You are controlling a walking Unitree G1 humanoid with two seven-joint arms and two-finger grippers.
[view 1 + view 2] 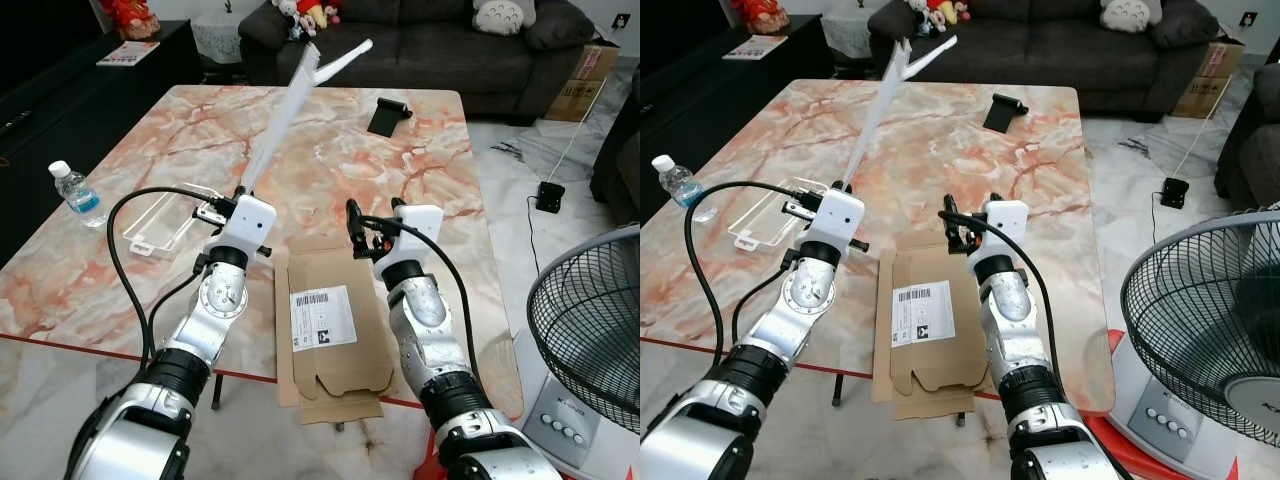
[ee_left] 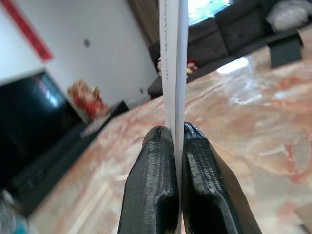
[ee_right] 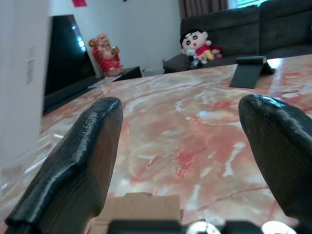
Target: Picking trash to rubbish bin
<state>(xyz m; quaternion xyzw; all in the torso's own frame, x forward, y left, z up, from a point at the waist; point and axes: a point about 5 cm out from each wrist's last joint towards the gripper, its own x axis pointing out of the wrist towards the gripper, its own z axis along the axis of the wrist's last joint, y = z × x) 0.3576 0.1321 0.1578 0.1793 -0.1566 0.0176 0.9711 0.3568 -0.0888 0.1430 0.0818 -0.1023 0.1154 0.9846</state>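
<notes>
The left tool [image 2: 178, 180] is clamped on a flat white box [image 1: 285, 105], held raised over the marble desk [image 1: 440, 170]: trash picked, bin-carry probably next. The right tool [image 1: 374, 222], fingers apart, hovers at the flattened cardboard carton [image 1: 330, 325], forearm reaching forward.

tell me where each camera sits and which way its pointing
Left eye view: on the head, looking forward and down at the marble table; both silver arms show, the left gripper holding a white flattened box.
Right eye view: the stereo twin, same scene shifted, more of the fan.
Left wrist view: along its fingers, shut on the box's edge, toward the sofa.
Right wrist view: between the right gripper's open fingers, across the table to the black stand.
Shared: both wrist views show table and sofa; both eye views show the flattened cardboard box.
</notes>
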